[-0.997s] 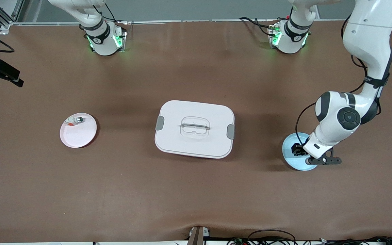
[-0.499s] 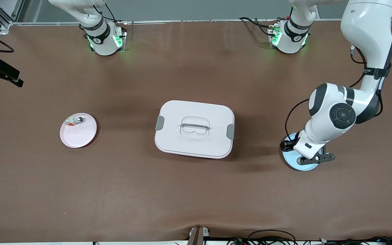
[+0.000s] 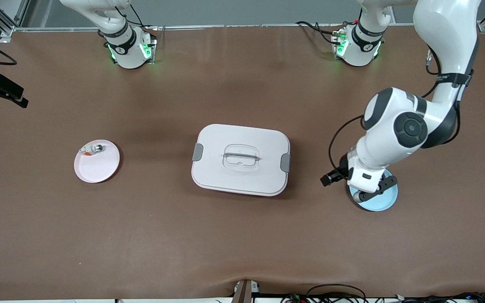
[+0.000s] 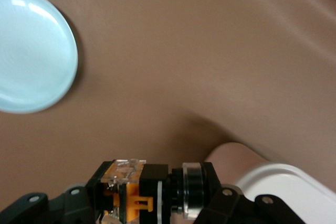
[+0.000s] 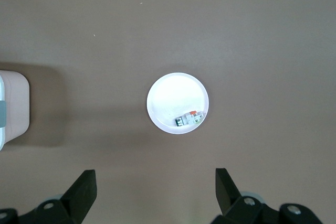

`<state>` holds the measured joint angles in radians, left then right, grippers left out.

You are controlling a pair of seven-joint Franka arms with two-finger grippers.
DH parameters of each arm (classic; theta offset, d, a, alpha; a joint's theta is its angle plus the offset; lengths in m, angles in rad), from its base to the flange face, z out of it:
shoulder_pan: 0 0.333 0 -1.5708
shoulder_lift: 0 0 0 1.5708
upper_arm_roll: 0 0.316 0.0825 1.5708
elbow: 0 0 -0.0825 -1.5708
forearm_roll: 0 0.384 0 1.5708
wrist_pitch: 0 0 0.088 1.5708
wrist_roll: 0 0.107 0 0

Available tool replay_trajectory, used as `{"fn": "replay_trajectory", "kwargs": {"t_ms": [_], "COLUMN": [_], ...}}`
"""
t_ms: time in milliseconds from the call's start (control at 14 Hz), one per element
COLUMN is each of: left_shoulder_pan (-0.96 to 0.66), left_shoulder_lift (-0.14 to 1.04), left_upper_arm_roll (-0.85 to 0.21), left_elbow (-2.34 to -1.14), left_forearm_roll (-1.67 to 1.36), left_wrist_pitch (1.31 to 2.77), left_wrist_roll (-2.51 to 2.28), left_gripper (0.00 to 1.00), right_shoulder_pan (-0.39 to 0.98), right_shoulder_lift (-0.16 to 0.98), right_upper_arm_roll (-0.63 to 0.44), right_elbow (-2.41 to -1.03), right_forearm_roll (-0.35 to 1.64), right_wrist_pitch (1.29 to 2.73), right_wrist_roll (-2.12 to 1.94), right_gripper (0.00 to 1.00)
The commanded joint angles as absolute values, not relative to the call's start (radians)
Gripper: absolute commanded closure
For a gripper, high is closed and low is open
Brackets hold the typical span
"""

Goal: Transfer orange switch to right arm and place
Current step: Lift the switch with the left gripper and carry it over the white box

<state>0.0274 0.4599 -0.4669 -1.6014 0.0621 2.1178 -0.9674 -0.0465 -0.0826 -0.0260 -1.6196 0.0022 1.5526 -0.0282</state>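
My left gripper (image 3: 329, 178) is shut on the orange switch (image 4: 144, 194), a stubby black part with an orange band and a clear cap. It hangs above bare table between the pale blue plate (image 3: 378, 202) and the white lidded box (image 3: 241, 159). In the left wrist view the switch lies crosswise between the two fingers, with the blue plate (image 4: 31, 56) off to one side. My right gripper (image 5: 155, 192) is open and holds nothing, high over the pink plate (image 5: 173, 98). That hand shows at the left edge of the front view.
The pink plate (image 3: 97, 166) toward the right arm's end holds a small silver-and-white part (image 3: 93, 148) near its rim. The white box with grey latches and a handle sits mid-table; a corner of the box (image 4: 294, 192) shows close to the left gripper.
The left arm has risen off the blue plate and swung toward the white box, carrying the switch. The right arm has not moved.
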Motion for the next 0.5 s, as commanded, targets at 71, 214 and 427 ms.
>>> {"fn": "replay_trajectory", "kwargs": {"t_ms": [71, 214, 427], "left_shoulder_pan": [-0.062, -0.148, -0.234], "left_shoulder_lift": [0.508, 0.54, 0.54], "left_upper_arm_roll": [-0.518, -0.517, -0.518], "left_elbow": [-1.491, -1.424, -1.384], "left_forearm_roll": [0.045, 0.043, 0.043], "left_wrist_pitch": [2.094, 2.094, 2.094], "left_wrist_roll": [-1.289, -1.464, -1.681], "left_gripper": [1.0, 1.0, 1.0], "right_shoulder_pan": [-0.069, -0.069, -0.078], "right_shoulder_lift": [-0.095, -0.087, -0.058], "right_upper_arm_roll": [-0.012, -0.011, -0.012], "right_elbow": [-1.615, -1.602, -1.588], "right_forearm_roll": [-0.012, -0.014, -0.018], "right_wrist_pitch": [1.554, 1.549, 1.546], "right_wrist_roll": [-0.041, -0.029, -0.038], "right_gripper": [0.0, 0.0, 0.0]}}
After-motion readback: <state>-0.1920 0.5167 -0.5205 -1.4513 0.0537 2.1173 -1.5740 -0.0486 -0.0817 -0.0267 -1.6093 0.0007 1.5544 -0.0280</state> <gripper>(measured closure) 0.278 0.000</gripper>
